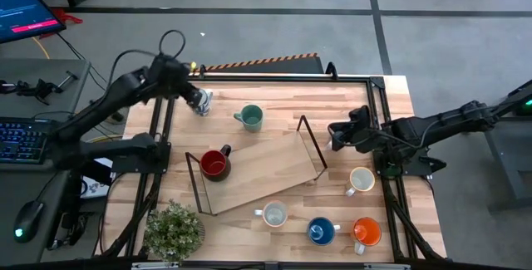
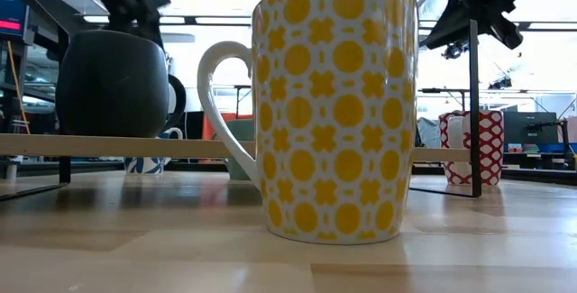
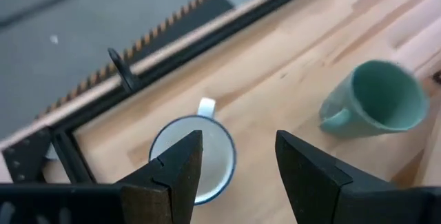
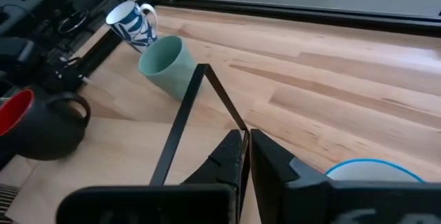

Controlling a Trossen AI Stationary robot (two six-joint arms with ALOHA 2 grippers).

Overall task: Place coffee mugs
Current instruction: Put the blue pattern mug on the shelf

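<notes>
Mug, white with blue rim (image 3: 195,156): left gripper (image 3: 238,172) poised above, fingers partly open. Advice: lower squarely, straddle the rim, close gently. Right gripper (image 4: 247,156): pinched closed, waiting.

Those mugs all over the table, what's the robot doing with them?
It is setting out coffee mugs. The left tool hovers open over a white blue-rimmed mug at the table's far left corner, not yet gripping it. The right tool waits shut near the rack's right end. A teal mug and a dark red-lined mug stand nearby; other mugs line the near edge.
</notes>
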